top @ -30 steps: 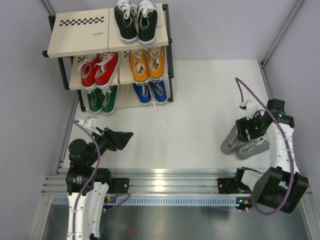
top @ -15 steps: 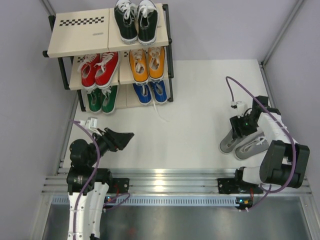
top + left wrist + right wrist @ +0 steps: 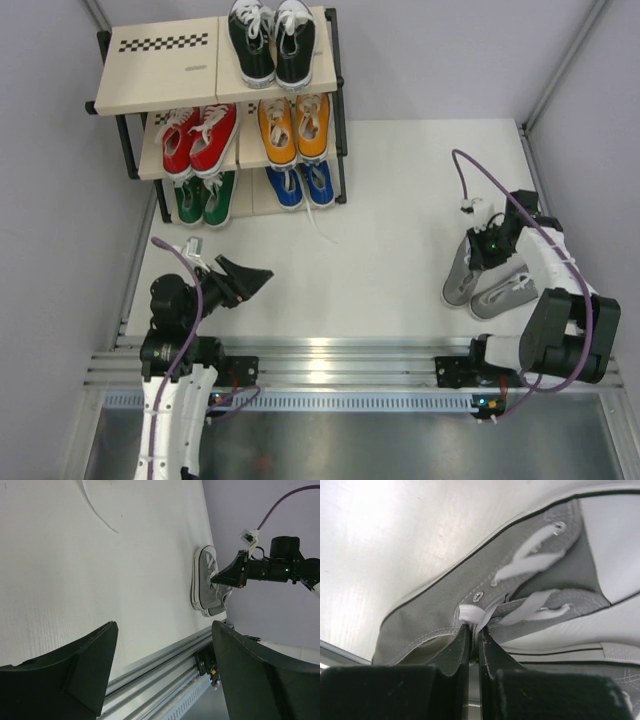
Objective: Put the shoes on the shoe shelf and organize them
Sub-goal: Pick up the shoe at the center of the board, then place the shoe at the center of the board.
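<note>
A: Grippers, how do they stand?
B: On the right, the right gripper [image 3: 487, 245] is clenched on the collar edge of the grey canvas lace-up sneakers [image 3: 462, 283], which lie on the white worktop [image 3: 400, 200] at its right side, well apart from the black-framed three-tier shoe shelf [image 3: 160, 60]
A: And the left gripper [image 3: 250, 275]?
B: Released, jaws wide, hovering over the worktop's left side

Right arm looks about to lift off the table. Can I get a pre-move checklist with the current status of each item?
1. Right pincer shut on the collar fabric of the grey sneakers: ok.
2. Both sneakers caught in that one pinch: not ok, only one is.
3. Free place on the shoe shelf, top board, left half: ok.
4. Left pincer open and off to the side: ok.
5. No loose laces in front of the shelf: not ok, a white lace trails onto the table.
</note>
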Tool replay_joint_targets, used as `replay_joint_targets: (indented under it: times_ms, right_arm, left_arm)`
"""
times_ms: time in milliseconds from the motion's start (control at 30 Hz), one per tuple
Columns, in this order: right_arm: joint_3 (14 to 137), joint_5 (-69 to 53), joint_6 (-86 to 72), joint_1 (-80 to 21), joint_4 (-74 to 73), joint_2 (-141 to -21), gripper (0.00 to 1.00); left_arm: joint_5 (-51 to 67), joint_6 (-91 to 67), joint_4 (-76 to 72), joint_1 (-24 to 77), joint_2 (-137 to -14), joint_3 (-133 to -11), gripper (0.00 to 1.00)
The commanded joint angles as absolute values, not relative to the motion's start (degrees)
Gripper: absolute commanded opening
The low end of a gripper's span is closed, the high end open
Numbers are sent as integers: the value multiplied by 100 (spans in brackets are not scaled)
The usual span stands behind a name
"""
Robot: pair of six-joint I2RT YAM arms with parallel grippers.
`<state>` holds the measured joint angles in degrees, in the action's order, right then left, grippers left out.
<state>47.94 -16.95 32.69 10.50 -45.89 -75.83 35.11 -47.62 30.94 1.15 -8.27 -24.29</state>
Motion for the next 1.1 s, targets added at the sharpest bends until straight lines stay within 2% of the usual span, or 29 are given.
replay_joint_targets:
  times_ms: [0,133,333,600,800,900,967,1067]
  right_arm:
    - [5343,-3039,3516,774,-4508,-7076,0]
    - [5668,-3708,3227,239,-4614,-6935,0]
    - [5994,-4508,2647,-790,-4255,-7329,0]
    - [5872,-4939,2093,-1547,-3341,-7646,0]
    - [5494,-4729,1409,-1898,-2419,-7708,0]
    - [5292,-4720,838,-1907,-1725,-7787,0]
    - [5169,-4711,520,-1907,-1077,-7796,0]
    - [4843,-4588,-350,-1907,-153,-7796,0]
  left_arm:
    - [3595,-4940,2971,114,-1080,-2469,82]
    - [3639,-4773,2962,114,-1476,-2671,82]
    - [3718,-4412,2936,114,-2144,-2953,82]
    - [3674,-4394,2778,193,-2610,-3102,81]
    - [3297,-4579,2479,588,-2908,-3076,81]
    - [2394,-4684,2181,1377,-3339,-3207,81]
    - [1430,-4815,1839,2422,-3811,-3366,81]
    - [732,-5088,1137,3601,-4586,-3463,81]
